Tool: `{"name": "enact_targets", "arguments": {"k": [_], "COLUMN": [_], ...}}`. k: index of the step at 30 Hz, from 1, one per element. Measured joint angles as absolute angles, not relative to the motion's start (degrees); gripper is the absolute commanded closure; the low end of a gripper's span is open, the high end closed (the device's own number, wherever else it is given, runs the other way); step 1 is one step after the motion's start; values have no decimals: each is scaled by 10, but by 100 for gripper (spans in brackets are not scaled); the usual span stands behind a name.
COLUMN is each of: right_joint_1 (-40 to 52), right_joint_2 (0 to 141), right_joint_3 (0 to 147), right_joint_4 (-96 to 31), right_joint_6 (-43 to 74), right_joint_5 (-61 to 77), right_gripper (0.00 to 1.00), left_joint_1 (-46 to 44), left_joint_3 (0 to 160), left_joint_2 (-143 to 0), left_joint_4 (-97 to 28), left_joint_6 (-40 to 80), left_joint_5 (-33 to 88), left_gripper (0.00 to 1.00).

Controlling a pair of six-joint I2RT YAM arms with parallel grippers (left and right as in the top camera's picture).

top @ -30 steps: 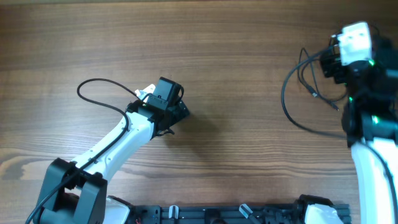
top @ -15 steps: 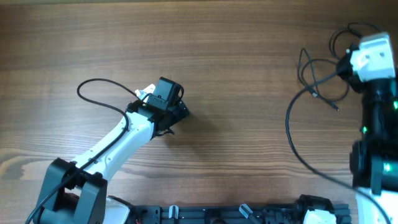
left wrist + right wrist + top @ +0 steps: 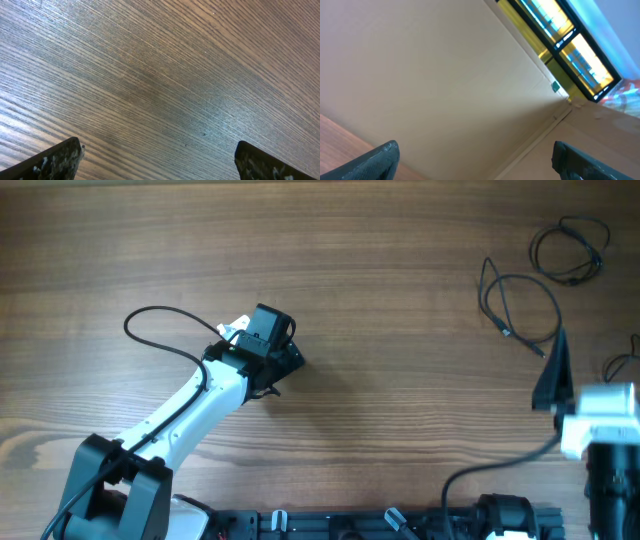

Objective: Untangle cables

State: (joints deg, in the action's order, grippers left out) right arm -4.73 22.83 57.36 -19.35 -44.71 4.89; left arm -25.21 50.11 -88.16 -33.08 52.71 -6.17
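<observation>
- Two thin loops of the cables (image 3: 520, 276) are lying on the table (image 3: 380, 270) at its far right. The smaller loop (image 3: 536, 252) is sitting just beyond the larger one, and the two appear to be apart rather than knotted.
- One more strand (image 3: 616, 366) is showing at the right edge, partly cut off, so I cannot tell where it is running.
- The left gripper (image 3: 160, 160) is hovering over bare wood left of centre with its fingers spread wide and nothing between them. It is well apart from the cables and looks to be idling.
- The right gripper (image 3: 475, 160) is also standing spread and empty. It is sitting near the right edge and pointing up at a wall and window, probably to leave the loops undisturbed.
- The left arm's own thicker cord (image 3: 165, 309) is curving over the wood at far left, well apart from the task's wires.
- Nothing is lying between the right arm and the loops.
</observation>
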Motion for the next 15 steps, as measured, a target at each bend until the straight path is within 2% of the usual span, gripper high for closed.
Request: {"name": "enact_targets", "arguments": {"k": [15], "right_joint_1": [-47], "right_joint_2": [65], "right_joint_3": [537], "right_joint_4": [-211], "right_joint_6": [-421], "right_joint_5": [62], "right_gripper": [0], "left_joint_1": [-252], "left_joint_3": [501], "left_joint_2": [-882], "left_joint_4": [-331], "left_joint_6": [527], "left_joint_5": [-62], "left_gripper": [0]}}
